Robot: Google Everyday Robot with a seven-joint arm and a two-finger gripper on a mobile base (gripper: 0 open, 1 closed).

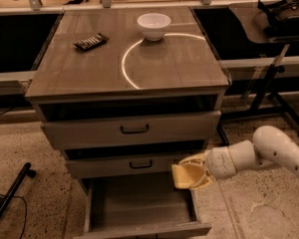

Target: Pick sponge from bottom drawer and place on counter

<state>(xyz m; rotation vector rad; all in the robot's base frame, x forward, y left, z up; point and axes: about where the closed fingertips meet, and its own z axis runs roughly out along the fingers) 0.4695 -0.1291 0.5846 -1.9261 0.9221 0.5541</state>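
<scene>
The bottom drawer [139, 205] is pulled open and its flat floor shows nothing on it. My gripper [192, 176] reaches in from the right, just above the back part of the drawer's right edge and level with the middle drawer's front. It is shut on the pale-yellow sponge [182, 176], which hangs in the air over the drawer's right edge. The counter [89, 71] is the glossy cabinet top above, with a bright curved reflection arc.
A white bowl [153, 25] and a dark flat bar [90, 41] sit on the counter's far part. The two upper drawers with black handles [134, 129] stand slightly out. A desk with a headset [284, 11] is at the right; a black stand leg [10, 195] lies on the floor at the left.
</scene>
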